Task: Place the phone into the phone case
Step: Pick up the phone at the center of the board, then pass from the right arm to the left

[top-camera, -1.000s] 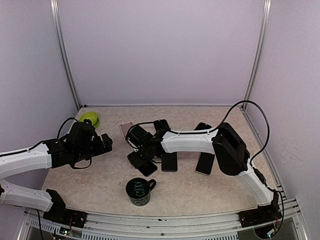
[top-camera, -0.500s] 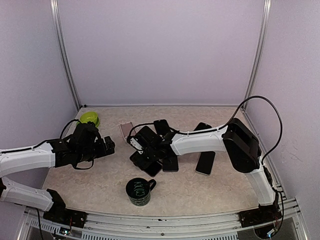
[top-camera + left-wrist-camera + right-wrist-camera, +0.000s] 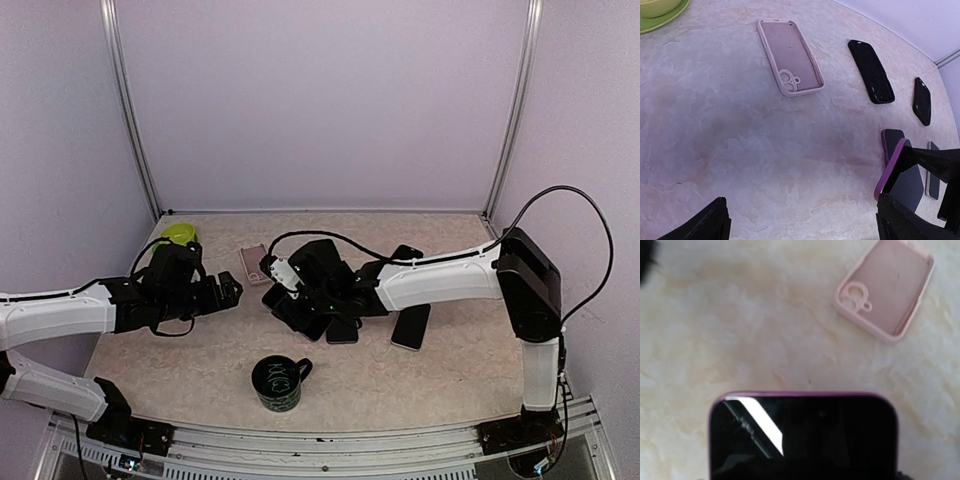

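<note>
One glossy, purple-edged phone (image 3: 802, 437) sits clamped in your right gripper (image 3: 295, 300), arm stretched far left above the marbled tabletop (image 3: 740, 150) near the matte pink case (image 3: 790, 56), while your left gripper (image 3: 232, 291) hovers spread wide.

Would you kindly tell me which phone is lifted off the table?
The purple-edged phone, gripped tilted in the right claw; the rest lie flat on the table.

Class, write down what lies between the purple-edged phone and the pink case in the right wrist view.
Only bare marbled tabletop. The right wrist view shows the phone and the pink case apart, with nothing between them.
</note>
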{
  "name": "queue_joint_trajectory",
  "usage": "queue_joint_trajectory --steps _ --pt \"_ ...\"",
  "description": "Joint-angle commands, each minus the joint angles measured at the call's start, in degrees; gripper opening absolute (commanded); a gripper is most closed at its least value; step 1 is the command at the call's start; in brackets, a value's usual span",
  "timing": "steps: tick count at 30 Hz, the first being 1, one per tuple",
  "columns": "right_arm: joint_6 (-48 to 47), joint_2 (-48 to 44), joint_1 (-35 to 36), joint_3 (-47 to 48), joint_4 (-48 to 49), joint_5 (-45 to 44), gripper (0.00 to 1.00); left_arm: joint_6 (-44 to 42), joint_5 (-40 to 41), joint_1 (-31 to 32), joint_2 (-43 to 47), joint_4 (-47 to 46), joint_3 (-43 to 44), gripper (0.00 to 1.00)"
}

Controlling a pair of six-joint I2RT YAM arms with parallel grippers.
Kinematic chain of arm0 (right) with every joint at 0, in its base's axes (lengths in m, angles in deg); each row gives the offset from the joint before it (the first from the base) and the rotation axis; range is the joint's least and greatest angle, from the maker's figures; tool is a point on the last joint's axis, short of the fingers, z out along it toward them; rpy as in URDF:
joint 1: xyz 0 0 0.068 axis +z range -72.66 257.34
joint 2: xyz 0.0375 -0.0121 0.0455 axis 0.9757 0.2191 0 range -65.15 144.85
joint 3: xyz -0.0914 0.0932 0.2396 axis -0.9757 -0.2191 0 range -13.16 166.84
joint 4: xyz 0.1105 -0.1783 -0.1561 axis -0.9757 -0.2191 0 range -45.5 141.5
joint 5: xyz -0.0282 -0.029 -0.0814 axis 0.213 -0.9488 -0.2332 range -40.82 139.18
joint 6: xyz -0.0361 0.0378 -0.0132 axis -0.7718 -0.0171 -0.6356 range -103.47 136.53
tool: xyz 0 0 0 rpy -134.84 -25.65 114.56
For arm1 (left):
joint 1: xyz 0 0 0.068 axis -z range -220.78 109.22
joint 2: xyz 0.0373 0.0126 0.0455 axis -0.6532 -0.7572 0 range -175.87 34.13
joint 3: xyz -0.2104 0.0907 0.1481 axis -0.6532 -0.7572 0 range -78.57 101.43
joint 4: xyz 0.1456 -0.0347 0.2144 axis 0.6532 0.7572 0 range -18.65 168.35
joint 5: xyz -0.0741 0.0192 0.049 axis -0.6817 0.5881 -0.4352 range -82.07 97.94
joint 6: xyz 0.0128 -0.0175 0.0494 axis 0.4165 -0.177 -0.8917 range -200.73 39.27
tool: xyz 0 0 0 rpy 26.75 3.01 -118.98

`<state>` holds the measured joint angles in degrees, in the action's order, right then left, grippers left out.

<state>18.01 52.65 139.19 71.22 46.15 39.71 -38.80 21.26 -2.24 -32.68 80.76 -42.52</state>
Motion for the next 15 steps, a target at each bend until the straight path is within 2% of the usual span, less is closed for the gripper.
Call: queue_joint_trajectory --steps 1,15 --pt "-4.35 -5.15 1.58 -2.62 6.94 -0.11 0.41 -2.21 -4.88 -0.36 0.95 -5.65 0.97 0.99" --pt "-10.73 -13.14 4.22 -12.75 14.35 0.16 0.41 -9.06 -19.32 1.71 0.97 -8.97 2.9 0.99"
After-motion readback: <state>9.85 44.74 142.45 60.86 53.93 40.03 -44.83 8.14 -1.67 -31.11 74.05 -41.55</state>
